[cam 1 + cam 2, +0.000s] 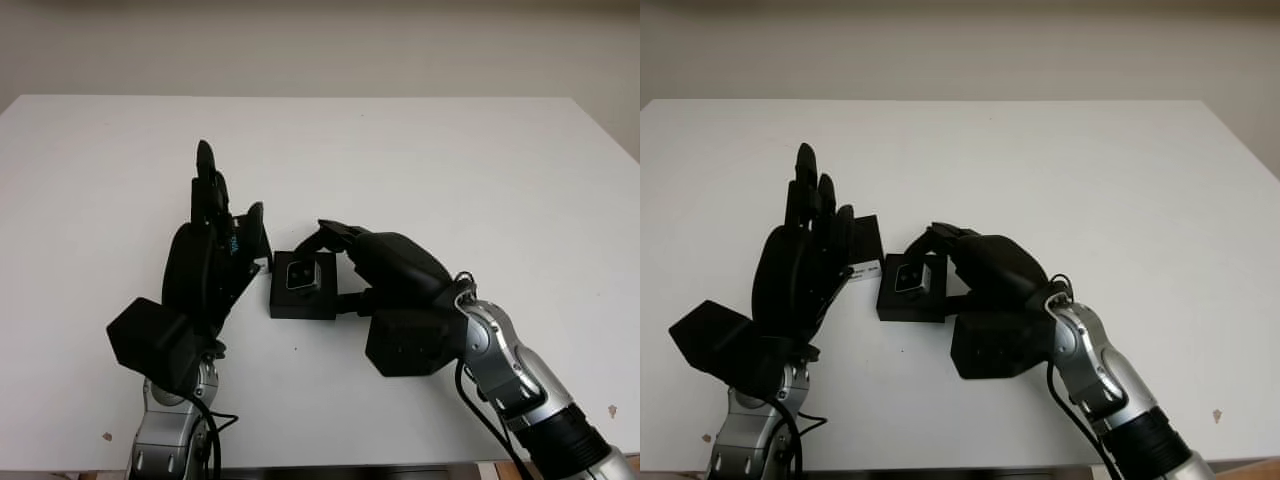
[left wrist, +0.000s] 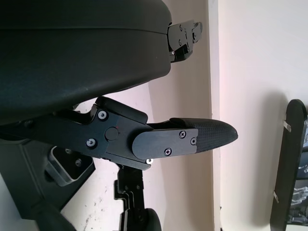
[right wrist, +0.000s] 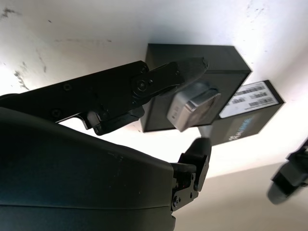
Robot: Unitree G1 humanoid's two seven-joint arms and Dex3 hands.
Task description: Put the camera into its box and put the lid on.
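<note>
White table [image 1: 450, 170] against a pale wall. At centre, an open black box [image 1: 303, 299], squarish, lying flat. In it, a small silver camera [image 1: 301, 276], lens face turned up toward the viewer, not held; the right hand [image 1: 375, 270] reaching in from 4 o'clock, fingers open near the camera. At 9 o'clock of the box, the left hand [image 1: 805, 255], upright, open, holding nothing. Behind that hand, the black lid [image 1: 868, 245] with a white label, just beside the box.
</note>
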